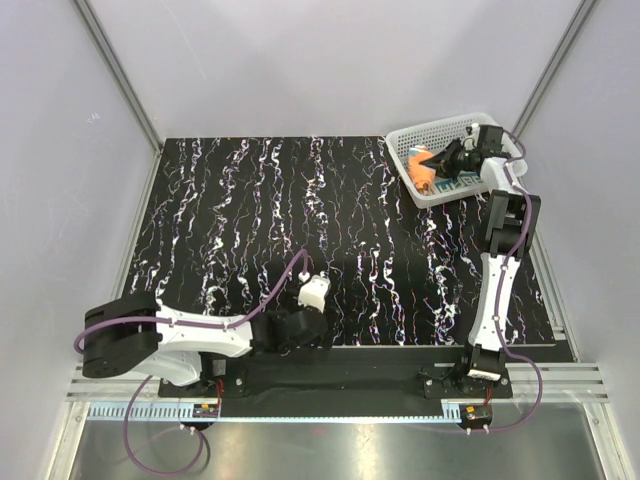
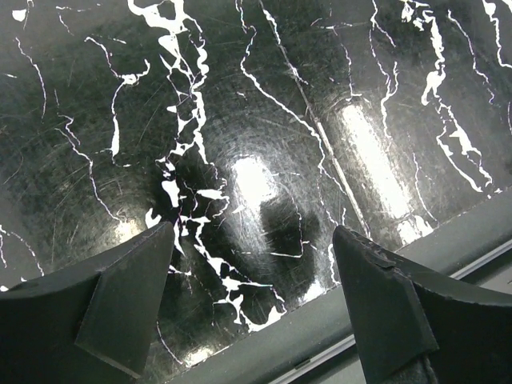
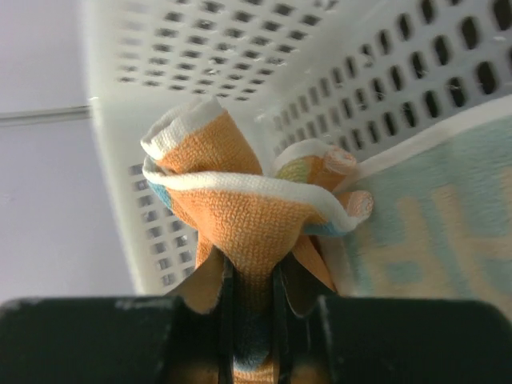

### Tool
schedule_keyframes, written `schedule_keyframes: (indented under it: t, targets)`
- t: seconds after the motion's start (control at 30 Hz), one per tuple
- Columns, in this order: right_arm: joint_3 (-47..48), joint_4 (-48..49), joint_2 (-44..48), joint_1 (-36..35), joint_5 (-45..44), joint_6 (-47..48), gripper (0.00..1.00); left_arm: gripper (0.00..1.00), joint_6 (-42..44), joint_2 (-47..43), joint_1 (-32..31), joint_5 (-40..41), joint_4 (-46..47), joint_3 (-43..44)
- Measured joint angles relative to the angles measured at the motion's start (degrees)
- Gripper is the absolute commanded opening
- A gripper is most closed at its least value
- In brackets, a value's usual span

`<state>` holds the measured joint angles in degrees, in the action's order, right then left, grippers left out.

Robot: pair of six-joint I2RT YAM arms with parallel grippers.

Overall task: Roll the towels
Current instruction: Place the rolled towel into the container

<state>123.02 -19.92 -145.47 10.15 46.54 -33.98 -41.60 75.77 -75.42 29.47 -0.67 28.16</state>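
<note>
Inside the white mesh basket (image 1: 411, 137) at the back right, my right gripper (image 1: 440, 160) is shut on the orange towel (image 3: 240, 200), whose bunched fold sticks up between the jaws. The same orange towel (image 1: 424, 165) shows as a crumpled lump in the top view. The cream towel (image 3: 432, 232) with teal lettering lies flat on the basket floor, right of the orange one. My left gripper (image 2: 252, 308) is open with nothing between its fingers, low over the black marbled table (image 2: 256, 120) near its front edge, far from the basket.
The basket wall (image 3: 240, 56) rises close behind and left of the held towel. Purple-grey enclosure walls (image 1: 60, 150) ring the table. The left arm (image 1: 180, 335) lies folded along the front edge. A metal rail (image 1: 330, 385) runs below the table's near edge.
</note>
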Motion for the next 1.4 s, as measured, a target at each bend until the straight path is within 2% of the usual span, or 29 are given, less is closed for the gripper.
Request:
schedule_keyframes:
  t: [0.13, 0.37, 0.43, 0.47, 0.5, 0.63, 0.83, 1.1, 1.17, 1.4]
  targets:
    - [5.9, -9.9, -3.3, 0.0, -3.4, 6.0, 0.0, 0.85, 0.0, 0.2, 0.4, -0.3, 0.3, 0.0]
    - [8.2, -17.9, -2.3, -0.9, -12.2, 16.7, 0.01, 0.85, 0.0, 1.4, 0.8, -0.5, 0.4, 0.5]
    - [8.2, -19.0, -1.6, -1.7, -14.8, 19.0, 0.09, 0.85, 0.1, 1.4, 0.8, -0.6, 0.5, 0.5]
    - [8.2, -19.5, -1.2, -2.3, -16.5, 20.1, 0.23, 0.85, 0.2, 1.5, 0.8, -0.6, 0.6, 0.6]
    - [8.2, -20.0, -0.8, -3.0, -18.0, 21.1, 0.32, 0.84, 0.2, 1.9, 0.9, -0.6, 0.7, 0.7]
    - [9.2, -21.4, -0.6, -5.7, -22.6, 23.6, 0.55, 0.84, 0.6, 3.2, 0.9, -0.8, 0.8, 1.4]
    - [11.8, -24.3, -0.6, -8.0, -28.1, 25.7, 0.68, 0.84, 0.6, 3.3, 1.1, -0.8, 0.8, 1.4]
    - [15.2, -28.5, -0.6, -7.1, -31.5, 26.3, 0.77, 0.84, 0.6, 3.4, 1.2, -0.8, 0.8, 1.4]
    - [15.3, -29.0, -0.6, -6.6, -31.5, 26.1, 0.82, 0.84, 0.6, 3.4, 1.2, -0.8, 0.9, 1.4]
    - [16.0, -31.1, -0.4, -5.9, -30.7, 25.4, 0.84, 0.84, 0.6, 3.5, 1.3, -0.8, 0.9, 1.4]
